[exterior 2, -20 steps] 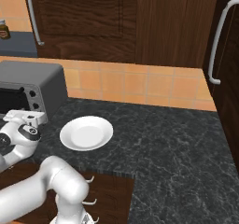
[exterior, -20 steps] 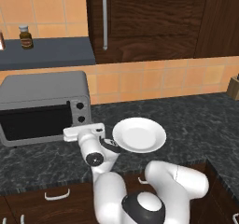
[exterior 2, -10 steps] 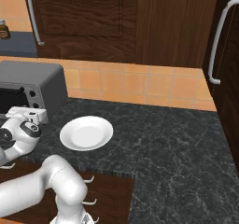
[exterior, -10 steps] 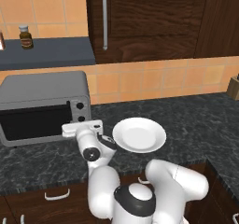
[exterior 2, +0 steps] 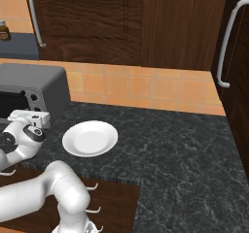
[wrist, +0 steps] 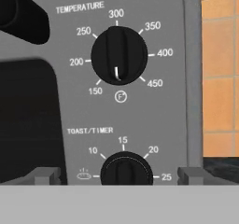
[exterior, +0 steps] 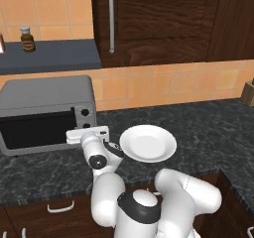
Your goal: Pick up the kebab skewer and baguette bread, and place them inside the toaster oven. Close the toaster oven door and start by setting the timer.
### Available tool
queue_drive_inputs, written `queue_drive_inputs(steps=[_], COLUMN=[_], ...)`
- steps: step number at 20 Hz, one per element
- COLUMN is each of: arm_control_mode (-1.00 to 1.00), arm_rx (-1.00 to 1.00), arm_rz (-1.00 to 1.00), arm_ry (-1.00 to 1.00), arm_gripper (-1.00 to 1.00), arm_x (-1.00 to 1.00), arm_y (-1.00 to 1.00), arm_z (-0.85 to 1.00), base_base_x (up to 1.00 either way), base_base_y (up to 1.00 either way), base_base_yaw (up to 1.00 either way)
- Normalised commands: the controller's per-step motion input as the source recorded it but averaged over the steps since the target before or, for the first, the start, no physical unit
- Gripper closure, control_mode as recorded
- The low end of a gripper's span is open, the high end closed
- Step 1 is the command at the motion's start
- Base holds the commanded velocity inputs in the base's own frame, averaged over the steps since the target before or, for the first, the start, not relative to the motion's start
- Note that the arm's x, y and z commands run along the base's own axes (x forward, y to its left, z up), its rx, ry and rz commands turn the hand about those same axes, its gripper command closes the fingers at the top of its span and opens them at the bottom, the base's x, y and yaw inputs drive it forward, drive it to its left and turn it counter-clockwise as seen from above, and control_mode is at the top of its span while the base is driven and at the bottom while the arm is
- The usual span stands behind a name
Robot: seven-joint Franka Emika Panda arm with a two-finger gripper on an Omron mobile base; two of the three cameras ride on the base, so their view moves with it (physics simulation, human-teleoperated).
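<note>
On the dark speckled counter (exterior: 208, 128), against the orange tiled wall, the toaster oven (exterior: 47, 95) is seen as a grey metal box at the left. Its door (exterior: 34, 130), a dark glass panel in a grey frame, is shut flat against the front. A white plate (exterior: 148, 143) is set on the counter just to the oven's right, bare of food; the same plate is seen in the right base view (exterior 2: 90, 138).

Directly before the oven's right-hand control panel the gripper (exterior: 87, 134) is held, level and close to the knobs. Its jaws are spread wide and nothing is held between them; in the hand view the two finger tips (wrist: 45, 176) are seen far apart, one at each side of the lower knob.

Hand view: a black temperature knob (wrist: 119, 55) is centred under the word TEMPERATURE, ringed with marks from 150 to 450. Below it, a toast/timer knob (wrist: 126, 171) is partly cut off by the bottom of the view. Whether the tips touch the panel cannot be told.

Above the oven, a small brown jar (exterior: 28, 38) stands on a dark shelf (exterior: 59, 56). Dark wood cabinets (exterior: 158, 24) are hung beyond.
</note>
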Motion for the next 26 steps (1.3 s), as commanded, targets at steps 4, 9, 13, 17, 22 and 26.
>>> queue_drive_inputs(steps=[4,9,13,17,22,26], arm_control_mode=[-1.00,-1.00,-1.00,-1.00,-1.00,-1.00], arm_rx=[0.00,0.00,0.00,0.01,0.08,0.12], arm_rz=[0.00,0.00,0.00,0.00,0.00,-0.03], arm_ry=[0.00,0.00,0.00,0.00,0.00,0.00], arm_gripper=[-1.00,1.00,1.00,1.00,1.00,1.00], arm_x=[0.00,0.00,0.00,0.00,0.00,0.00], arm_y=[0.00,0.00,0.00,-0.01,0.00,0.00], arm_z=[0.00,0.00,0.00,0.00,0.00,0.00], base_base_x=[0.00,0.00,0.00,0.00,0.00,0.00], base_base_y=[0.00,0.00,0.00,0.00,0.00,0.00], base_base_yaw=[0.00,0.00,0.00,0.00,0.00,0.00])
